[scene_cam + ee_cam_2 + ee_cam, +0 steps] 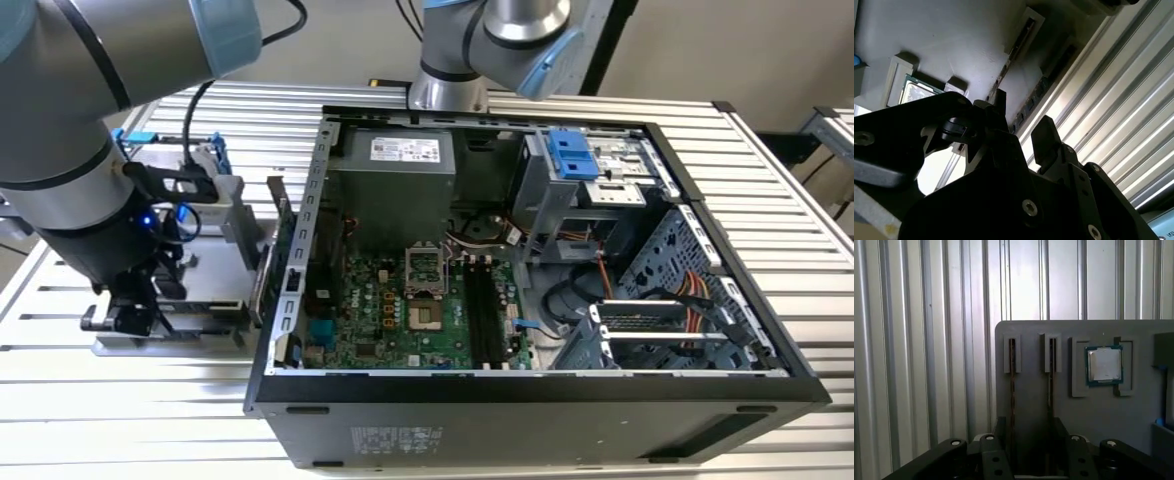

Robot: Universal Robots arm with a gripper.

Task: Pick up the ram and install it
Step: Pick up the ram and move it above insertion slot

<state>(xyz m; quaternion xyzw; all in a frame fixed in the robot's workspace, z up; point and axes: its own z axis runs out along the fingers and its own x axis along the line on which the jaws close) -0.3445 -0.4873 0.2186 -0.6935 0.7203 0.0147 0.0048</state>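
I am hanging over the slatted table (134, 420), on the exterior view's left of the open computer case (534, 385), above the grey holder (1029, 340). My gripper (1022, 111) is standing parted, gripping nothing. The ram (1012, 370) is sitting on edge in its slot just below me. Its long axis seems to be running through the gap between my fingers (1046, 135), not across it.

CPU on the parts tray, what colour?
CPU: silver lid, green edge; best in the first wrist view.
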